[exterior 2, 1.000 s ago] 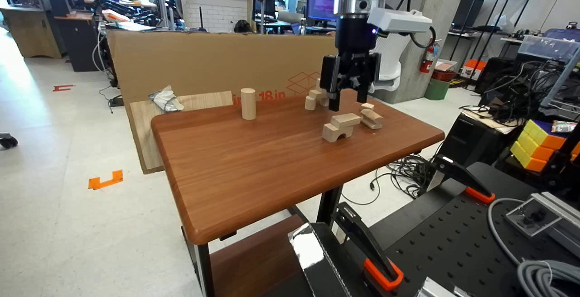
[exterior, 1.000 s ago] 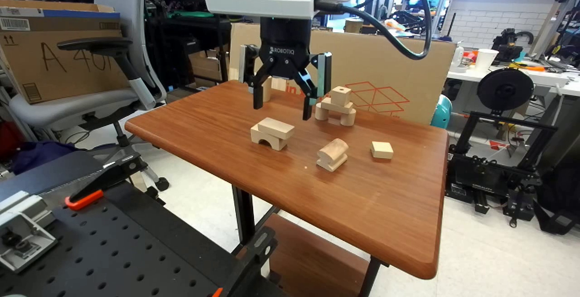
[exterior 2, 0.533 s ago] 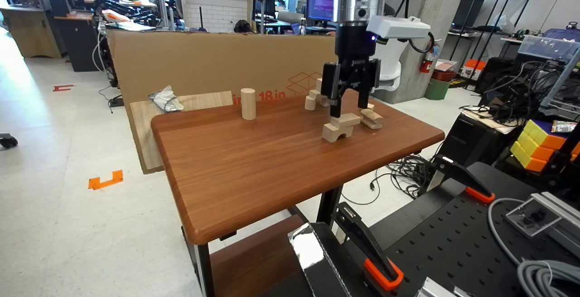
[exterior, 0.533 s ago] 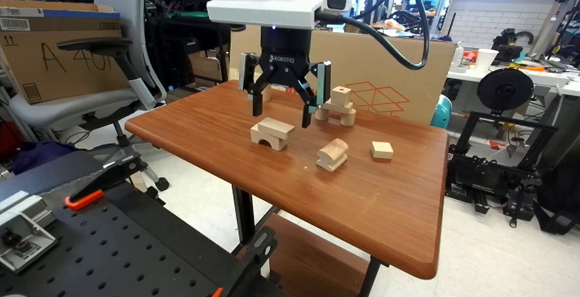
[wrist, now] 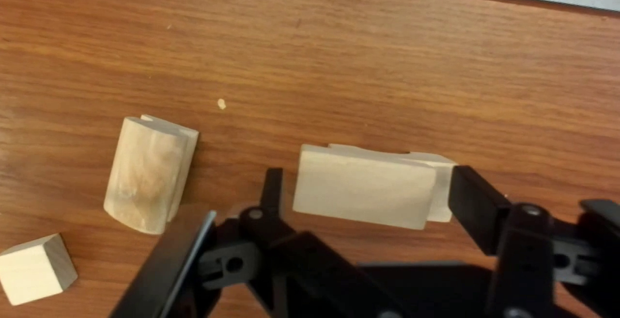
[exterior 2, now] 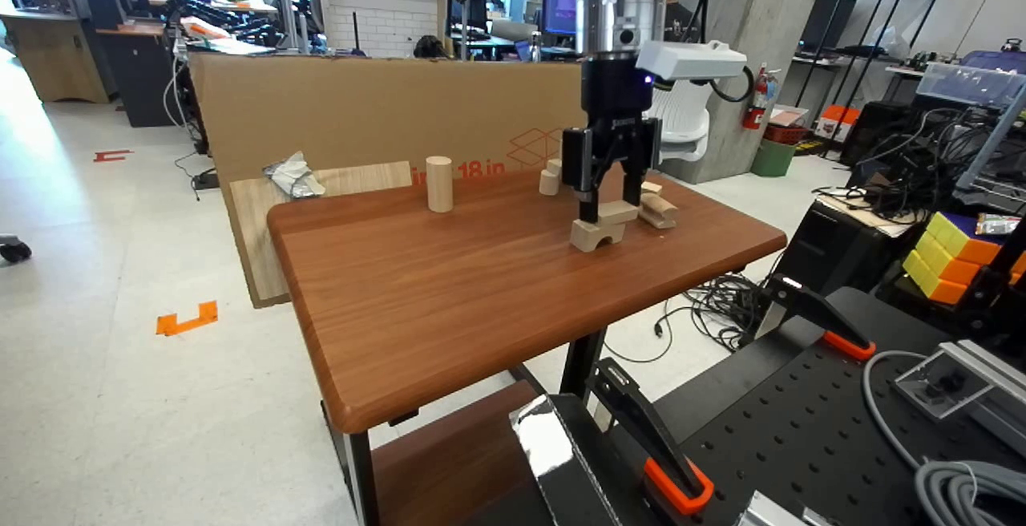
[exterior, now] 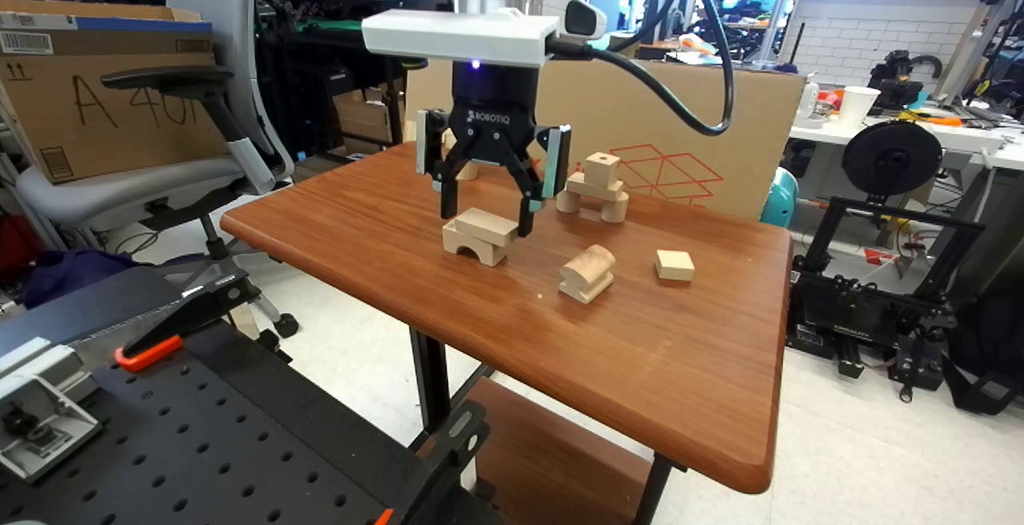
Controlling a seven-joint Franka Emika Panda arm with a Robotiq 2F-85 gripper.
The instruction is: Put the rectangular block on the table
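Observation:
The rectangular block (exterior: 488,226) is light wood and lies flat, slightly askew, on top of the arch block (exterior: 478,251). Both show in the other exterior view too, as the rectangular block (exterior 2: 619,212) and the arch block (exterior 2: 589,236). They stand on the reddish-brown table (exterior: 384,217). My gripper (exterior: 486,218) is open and points down over the stack. In the wrist view the gripper (wrist: 368,180) has one finger beyond each short end of the rectangular block (wrist: 363,187). There is a gap at the left end; the arch block (wrist: 440,194) shows near the right finger.
A rounded block on a grooved one (exterior: 590,270) and a small square block (exterior: 674,266) lie on the table nearby. A block tower (exterior: 598,181) and an upright cylinder (exterior 2: 439,184) stand further back. A cardboard panel (exterior: 680,125) stands behind. A black perforated workbench (exterior: 232,429) is in front.
My gripper has come down toward the rectangular block, shifting slightly left in both exterior views. Its fingers stay open. The blocks have not moved.

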